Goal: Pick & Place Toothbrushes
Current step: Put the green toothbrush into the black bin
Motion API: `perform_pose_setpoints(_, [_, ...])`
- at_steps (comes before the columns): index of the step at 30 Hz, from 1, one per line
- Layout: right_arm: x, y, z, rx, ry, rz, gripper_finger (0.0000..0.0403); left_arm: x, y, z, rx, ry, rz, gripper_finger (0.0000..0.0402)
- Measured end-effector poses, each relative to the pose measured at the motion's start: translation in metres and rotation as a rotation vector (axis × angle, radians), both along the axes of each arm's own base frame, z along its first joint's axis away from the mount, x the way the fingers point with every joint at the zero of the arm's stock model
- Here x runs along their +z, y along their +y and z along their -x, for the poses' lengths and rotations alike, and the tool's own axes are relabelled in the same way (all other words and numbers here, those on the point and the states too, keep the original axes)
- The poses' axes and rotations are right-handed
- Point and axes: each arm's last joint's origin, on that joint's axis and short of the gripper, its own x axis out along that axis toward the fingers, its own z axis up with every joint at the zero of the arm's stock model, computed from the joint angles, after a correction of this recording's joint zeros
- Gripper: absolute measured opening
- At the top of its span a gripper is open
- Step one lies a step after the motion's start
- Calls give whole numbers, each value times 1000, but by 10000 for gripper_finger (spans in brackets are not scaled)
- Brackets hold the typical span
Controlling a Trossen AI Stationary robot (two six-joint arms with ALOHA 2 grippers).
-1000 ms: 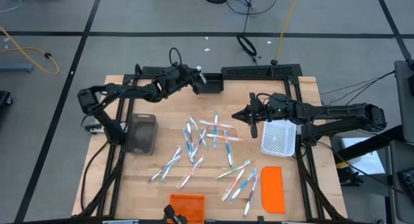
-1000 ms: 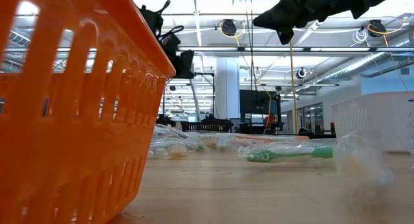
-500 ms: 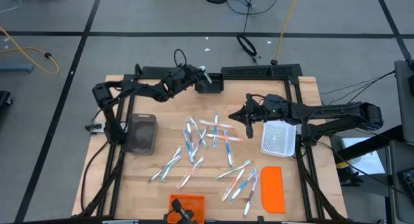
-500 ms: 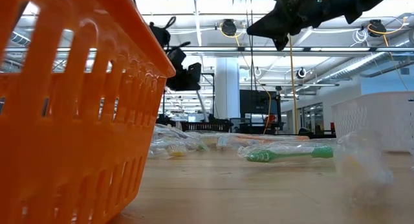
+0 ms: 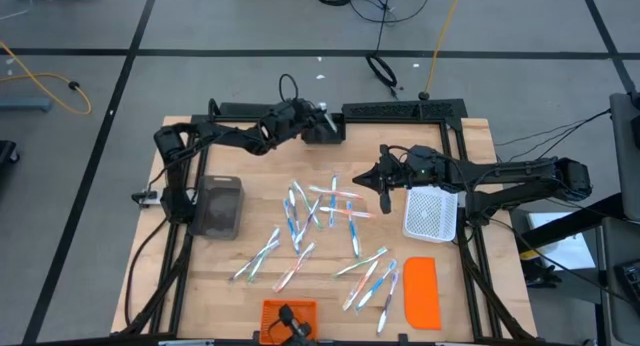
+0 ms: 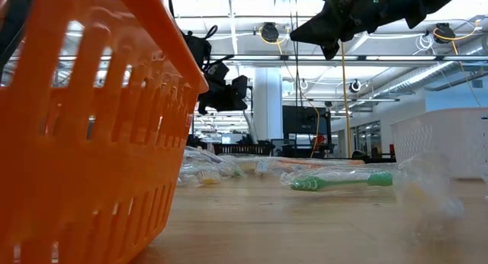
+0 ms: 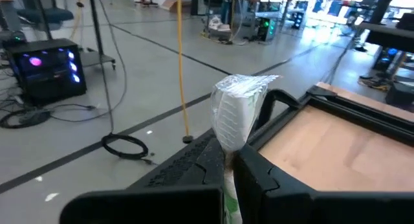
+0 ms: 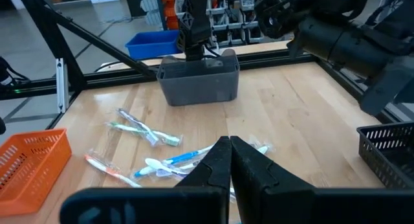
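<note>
The left tool (image 5: 320,118) hangs over the far edge of the table (image 5: 250,256), at about 12 o'clock from the table's middle, right beside the dark basket (image 5: 325,129) that sits against the far frame. In the left wrist view its fingers are pressed onto a wrapped toothbrush (image 7: 234,123), whose crinkled clear wrapper and white head stick up between them.

The right tool (image 5: 383,179) hovers above the table at about 2 o'clock from the middle, just off the white mesh basket (image 5: 432,214) on its 9 o'clock side. In the right wrist view the two dark fingers (image 8: 220,162) lie pressed together with nothing between them. In the low view this tool (image 6: 329,37) hangs high above the wood, well clear of the surface.

The loose toothbrushes (image 5: 325,211) are scattered flat across the middle of the table, with one cluster near the centre and another bunch (image 5: 372,281) toward 5 o'clock, next to the flat orange lid (image 5: 421,291). A pair (image 5: 262,254) lies toward 7 o'clock. In the low view a green-handled one (image 6: 339,182) rests on the wood in its wrapper.

A grey bin (image 5: 219,205) stands at 9 o'clock. An orange basket (image 5: 288,319) sits at the near edge at 6 o'clock and fills the low view's left side.
</note>
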Motion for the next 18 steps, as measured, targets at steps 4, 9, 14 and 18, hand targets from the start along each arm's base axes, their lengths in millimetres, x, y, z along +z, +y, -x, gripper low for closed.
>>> perform_pose_setpoints(4, [0, 0, 0, 0, 0, 0, 0, -2, -1, 0, -17, 1, 41, 8])
perform_pose_setpoints(9, [0, 0, 0, 0, 0, 0, 0, -6, -1, 0, -16, 28, 71, 9])
perform_pose_setpoints(14, [0, 0, 0, 0, 0, 0, 0, -8, -1, 2, 31, 50, 78, 25])
perform_pose_setpoints(18, [0, 0, 0, 0, 0, 0, 0, -9, -1, 2, 45, 48, 99, 68])
